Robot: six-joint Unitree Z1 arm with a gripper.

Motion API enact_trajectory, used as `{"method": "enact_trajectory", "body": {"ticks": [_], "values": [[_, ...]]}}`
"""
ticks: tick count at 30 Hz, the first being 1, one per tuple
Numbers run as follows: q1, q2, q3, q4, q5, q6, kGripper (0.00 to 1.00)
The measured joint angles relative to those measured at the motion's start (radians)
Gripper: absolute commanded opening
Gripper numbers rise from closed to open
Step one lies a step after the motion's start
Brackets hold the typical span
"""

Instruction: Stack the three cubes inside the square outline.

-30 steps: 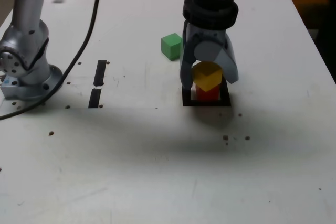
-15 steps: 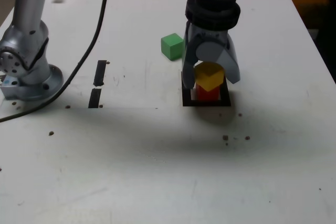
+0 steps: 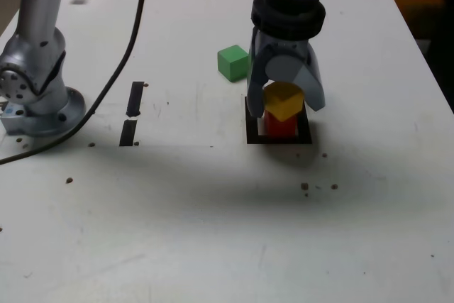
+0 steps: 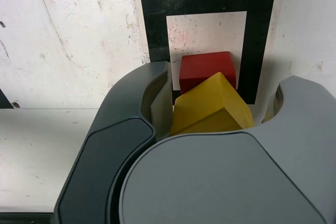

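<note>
Exterior view: the gripper [image 3: 285, 104] holds the yellow cube [image 3: 282, 100] right on top of the red cube [image 3: 280, 125], which sits inside the square outline [image 3: 253, 136]. The yellow cube looks turned cornerwise.

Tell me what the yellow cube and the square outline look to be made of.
Yellow cube: a solid, evenly coloured block with a matte face and crisp edges; likely painted wood or plastic, the look leaves it open. Square outline: flat black tape on the table, with straight cut edges and a faint sheen around a scuffed white centre.
</note>
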Motion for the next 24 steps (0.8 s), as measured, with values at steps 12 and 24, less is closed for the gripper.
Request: {"method": "enact_trajectory", "body": {"ticks": [12, 24], "values": [[0.002, -0.001, 0.018, -0.002, -0.021, 0.014, 0.86], [0.002, -0.03, 0.045, -0.016, -0.022, 0.017, 0.99]]}}
